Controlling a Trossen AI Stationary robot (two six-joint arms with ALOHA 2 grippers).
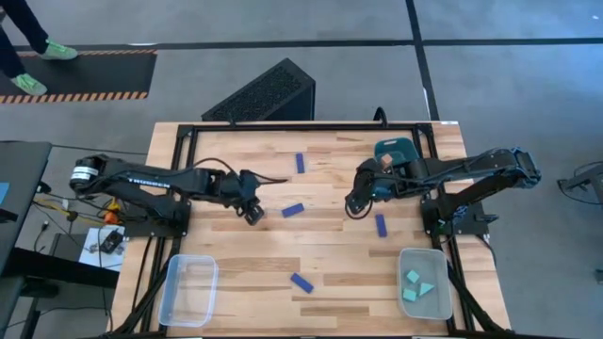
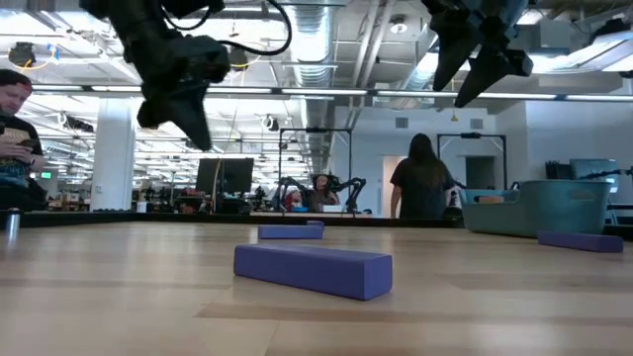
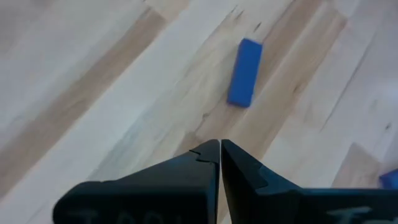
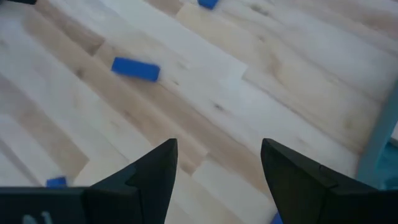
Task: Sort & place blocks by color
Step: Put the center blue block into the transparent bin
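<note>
Nearest the low camera lies a dark blue flat bar of a block (image 2: 313, 269), resting flat on the pale wooden table (image 1: 226, 245), toward its front edge between the two trays. We count three more blue bars spread over the boards: one at the middle (image 1: 293, 210), just beside our left gripper (image 1: 252, 213); one toward the far edge (image 1: 300, 163); and one (image 1: 381, 224) close under our right gripper (image 1: 355, 209). Light teal blocks (image 1: 418, 284) already sit in the clear plastic tray at front right (image 1: 423, 255), while the clear tray at front left (image 1: 172, 287) looks to hold nothing. A pale piece, perhaps natural wood, perches at the dark teal bin (image 1: 403, 148), though we cannot be sure from above.

Blue bars seem to be what remains. To take the middle one well, we judge the left fingers must first part, then come down squarely across the bar's narrow width, so that it does not pivot away.

Our left arm reaches in low from its side, wrist angled down, fingers (image 3: 205, 163) pressed together on nothing. Our right arm stretches from the bin toward the centre, jaws spread wide and empty above bare boards.
</note>
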